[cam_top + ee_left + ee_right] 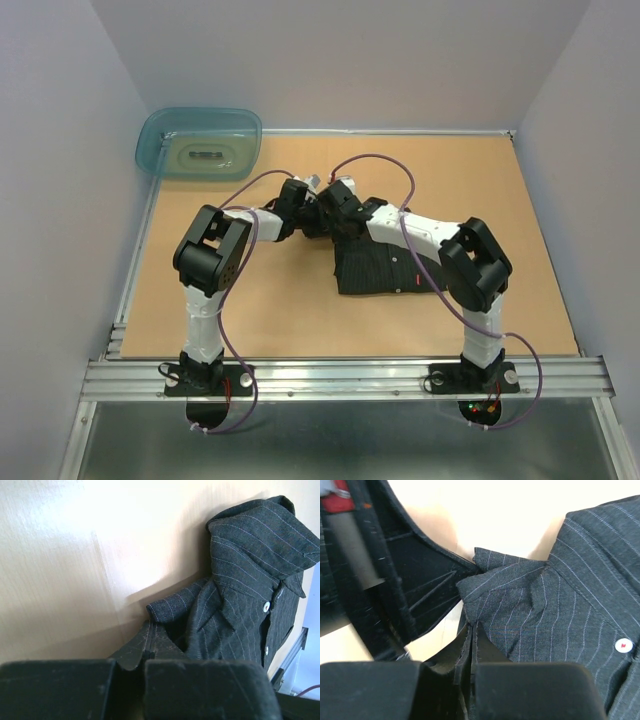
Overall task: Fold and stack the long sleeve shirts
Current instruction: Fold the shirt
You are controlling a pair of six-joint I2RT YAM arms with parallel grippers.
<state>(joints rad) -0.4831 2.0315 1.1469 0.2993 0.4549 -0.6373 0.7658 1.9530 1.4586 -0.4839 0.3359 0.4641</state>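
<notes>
The long sleeve shirt is a dark pinstriped button-up, lying folded in the middle of the tan table. Both arms reach in over its far left corner. In the left wrist view my left gripper is shut, its tips pinching an edge of the shirt beside the collar. My right gripper is also shut, on a fold of the shirt. The left gripper shows there too, nipping a cloth corner close by. From above, the left gripper and right gripper almost touch.
A translucent teal tub stands at the table's far left corner. Grey walls close in the left, back and right sides. A metal rail runs along the near edge by the arm bases.
</notes>
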